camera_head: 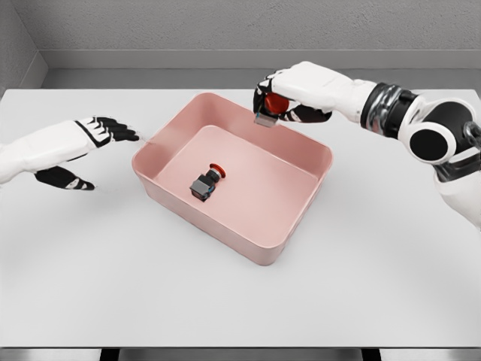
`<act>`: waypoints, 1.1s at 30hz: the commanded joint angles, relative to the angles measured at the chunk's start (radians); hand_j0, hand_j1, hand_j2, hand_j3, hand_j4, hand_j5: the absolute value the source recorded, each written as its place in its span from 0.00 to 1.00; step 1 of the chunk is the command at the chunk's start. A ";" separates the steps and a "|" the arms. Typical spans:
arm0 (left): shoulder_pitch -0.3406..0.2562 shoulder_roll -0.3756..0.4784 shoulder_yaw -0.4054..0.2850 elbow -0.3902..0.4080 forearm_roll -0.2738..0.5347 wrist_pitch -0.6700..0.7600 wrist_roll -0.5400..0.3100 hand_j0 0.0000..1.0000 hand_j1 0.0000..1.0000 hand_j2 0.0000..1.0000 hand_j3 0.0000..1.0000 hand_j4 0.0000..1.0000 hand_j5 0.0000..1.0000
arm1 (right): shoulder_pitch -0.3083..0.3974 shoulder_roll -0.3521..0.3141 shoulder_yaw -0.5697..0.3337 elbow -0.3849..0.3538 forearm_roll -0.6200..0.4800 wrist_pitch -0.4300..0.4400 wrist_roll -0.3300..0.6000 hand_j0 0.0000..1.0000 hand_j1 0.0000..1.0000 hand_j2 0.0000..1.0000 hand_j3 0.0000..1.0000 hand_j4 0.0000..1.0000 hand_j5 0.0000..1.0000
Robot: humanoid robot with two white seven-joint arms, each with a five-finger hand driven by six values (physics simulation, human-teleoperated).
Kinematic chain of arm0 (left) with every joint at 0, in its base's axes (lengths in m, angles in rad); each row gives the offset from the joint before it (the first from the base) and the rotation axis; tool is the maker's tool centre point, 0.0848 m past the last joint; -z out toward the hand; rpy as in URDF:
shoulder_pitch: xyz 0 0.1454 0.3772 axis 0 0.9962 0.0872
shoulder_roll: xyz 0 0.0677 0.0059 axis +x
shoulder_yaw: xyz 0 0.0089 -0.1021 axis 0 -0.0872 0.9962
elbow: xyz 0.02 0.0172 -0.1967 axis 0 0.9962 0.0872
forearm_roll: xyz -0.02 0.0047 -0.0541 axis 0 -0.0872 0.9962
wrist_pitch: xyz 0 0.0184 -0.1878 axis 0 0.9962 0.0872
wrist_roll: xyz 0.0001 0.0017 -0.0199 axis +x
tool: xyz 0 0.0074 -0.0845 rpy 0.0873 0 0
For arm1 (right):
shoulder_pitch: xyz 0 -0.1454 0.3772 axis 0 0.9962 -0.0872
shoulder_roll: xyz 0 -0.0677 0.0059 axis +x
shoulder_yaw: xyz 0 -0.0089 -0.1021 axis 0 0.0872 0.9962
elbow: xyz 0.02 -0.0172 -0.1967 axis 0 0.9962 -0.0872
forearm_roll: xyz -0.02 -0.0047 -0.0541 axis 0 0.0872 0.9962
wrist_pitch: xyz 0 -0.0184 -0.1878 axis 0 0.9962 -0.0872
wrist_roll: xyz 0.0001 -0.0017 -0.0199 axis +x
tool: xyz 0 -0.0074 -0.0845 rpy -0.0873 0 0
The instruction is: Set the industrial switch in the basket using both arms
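Left hand (90, 147), white shell with black fingers, sits over the left part of the white tabletop (90, 286), arm entering from the left edge. Fingers spread and loose, nothing in them; upper fingers (116, 129) point right toward the basket, thumb lower down near the table surface. Fingertips are near the left corner of the basket, can't tell if they touch it. Centre: pink rectangular plastic basket (301, 203) with rounded corners, rotated diagonally on the table, open top. On its floor, left of middle, lies one industrial switch (207, 183): dark grey boxy body with a red round button cap, tipped on its side, cap pointing up-right. It sits clear of the basket walls. Right: right hand (289, 101), same white/black build, arm coming in from the right edge with a black-and-white shoulder joint and a metallic wrist section. Hand is above the basket's far rim, fingers curled tight around a second industrial switch (270, 109); red cap shows between the fingers, grey body sticks out below toward the rim. Held switch is above the rim; can't tell if it touches the rim. No readable labels, brands or text on either switch, the basket or the arms.
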 commanded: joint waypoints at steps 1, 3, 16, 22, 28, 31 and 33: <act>0.002 0.032 0.038 -0.002 0.019 0.002 0.018 1.00 1.00 1.00 1.00 1.00 1.00 | -0.002 0.019 0.015 0.000 -0.003 0.000 -0.001 0.51 0.51 0.51 0.51 0.51 0.51; 0.022 0.045 0.048 -0.001 0.022 0.002 0.023 1.00 1.00 1.00 1.00 1.00 1.00 | -0.005 0.027 0.015 0.000 -0.003 0.000 -0.001 0.51 0.51 0.51 0.51 0.51 0.51; 0.054 0.049 0.062 0.003 0.022 0.002 0.023 1.00 1.00 1.00 1.00 1.00 1.00 | 0.005 0.028 0.090 0.000 -0.004 -0.003 -0.001 0.52 0.52 0.52 0.52 0.52 0.52; 0.058 0.049 0.062 0.004 0.022 0.002 0.023 1.00 1.00 1.00 1.00 1.00 1.00 | 0.011 0.022 0.124 0.001 -0.007 0.000 -0.001 0.52 0.52 0.52 0.52 0.52 0.52; 0.058 0.049 0.062 0.004 0.020 0.002 0.023 1.00 1.00 1.00 1.00 1.00 1.00 | 0.018 0.024 0.144 0.006 -0.007 0.017 -0.001 0.96 0.96 0.96 0.96 0.96 0.96; 0.058 0.049 0.062 0.004 0.020 0.002 0.023 1.00 1.00 1.00 1.00 1.00 1.00 | 0.017 0.022 0.142 0.006 -0.006 0.014 -0.001 1.00 1.00 1.00 1.00 1.00 1.00; 0.058 0.048 0.062 0.004 0.020 0.002 0.021 1.00 1.00 1.00 1.00 1.00 1.00 | 0.017 0.024 0.142 0.004 -0.006 0.014 -0.001 1.00 1.00 1.00 1.00 1.00 1.00</act>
